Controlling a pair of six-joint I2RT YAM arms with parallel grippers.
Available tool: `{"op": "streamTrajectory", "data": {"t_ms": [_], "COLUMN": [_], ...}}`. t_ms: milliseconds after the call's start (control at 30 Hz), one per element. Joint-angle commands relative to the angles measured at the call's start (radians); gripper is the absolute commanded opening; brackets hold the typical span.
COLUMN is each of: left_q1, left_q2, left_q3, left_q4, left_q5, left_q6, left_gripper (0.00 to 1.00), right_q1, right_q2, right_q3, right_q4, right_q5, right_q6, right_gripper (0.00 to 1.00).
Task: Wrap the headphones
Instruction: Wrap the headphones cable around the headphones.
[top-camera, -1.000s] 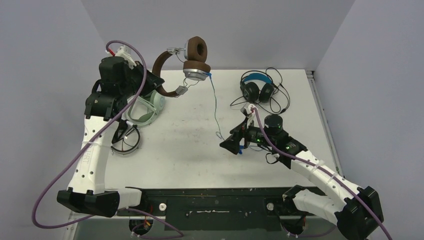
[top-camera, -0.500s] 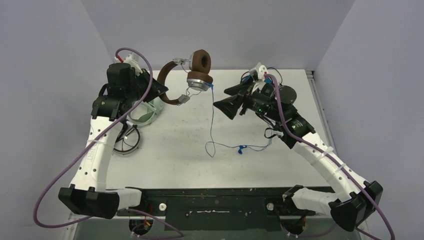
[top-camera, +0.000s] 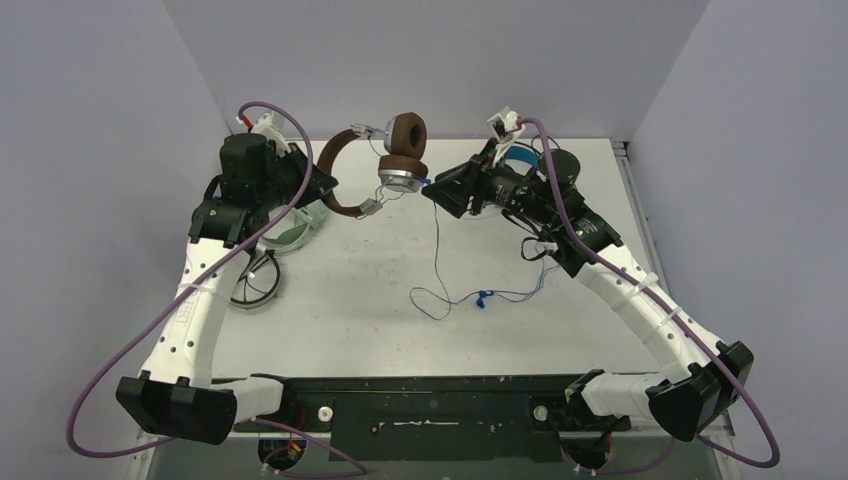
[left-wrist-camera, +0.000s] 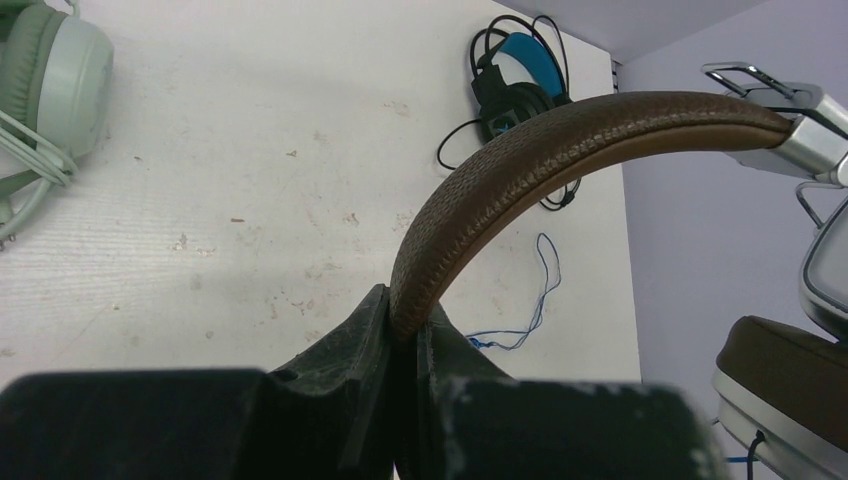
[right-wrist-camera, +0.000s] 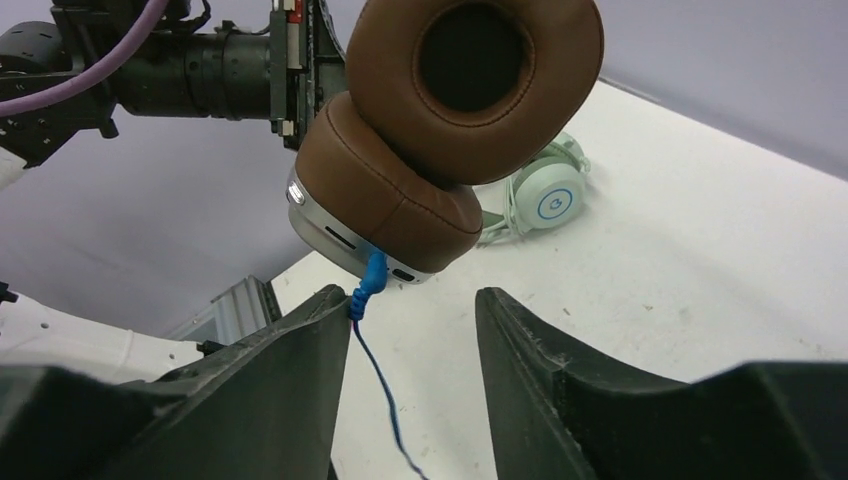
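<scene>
My left gripper is shut on the headband of the brown headphones and holds them above the table; the band shows in the left wrist view. Their blue cord hangs from the lower ear cup to the table and ends in a loose loop. My right gripper is open, just right of the lower brown ear cup, with the cord's blue plug against its left finger. The mint green headphones, the white striped ones and the black ones with a blue band lie on the table.
The white table ends at a raised rail on the right and grey walls behind. The black bar with the arm bases runs along the near edge.
My right gripper rose from the table and moved left and back to the brown ear cups. The cord's end stayed on the table. The left arm shifted the brown headphones slightly right.
</scene>
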Motion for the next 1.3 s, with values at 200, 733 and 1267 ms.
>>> {"op": "streamTrajectory", "data": {"t_ms": [200,733,1267], "left_q1": [-0.011,-0.004,-0.005], "left_q2": [-0.017,0.018,-0.007], "left_q3": [0.020,0.067,0.059], "left_q4": [0.095,0.042,0.111], "left_q5": [0.006,0.037,0.221], "left_q6": [-0.001,-0.053,-0.189], "left_gripper": [0.00,0.00,0.00], "right_q1": [0.007,0.008,0.083], "right_q2": [0.005,-0.152,-0.137], "right_q3": [0.042,-0.335,-0.858], "right_q4": [-0.021,0.194,0.727], "right_q5": [-0.006,-0.129,-0.026], "right_q6": [-0.014,-0.142,-0.099], "right_gripper": [0.17,0.98,0.84]}}
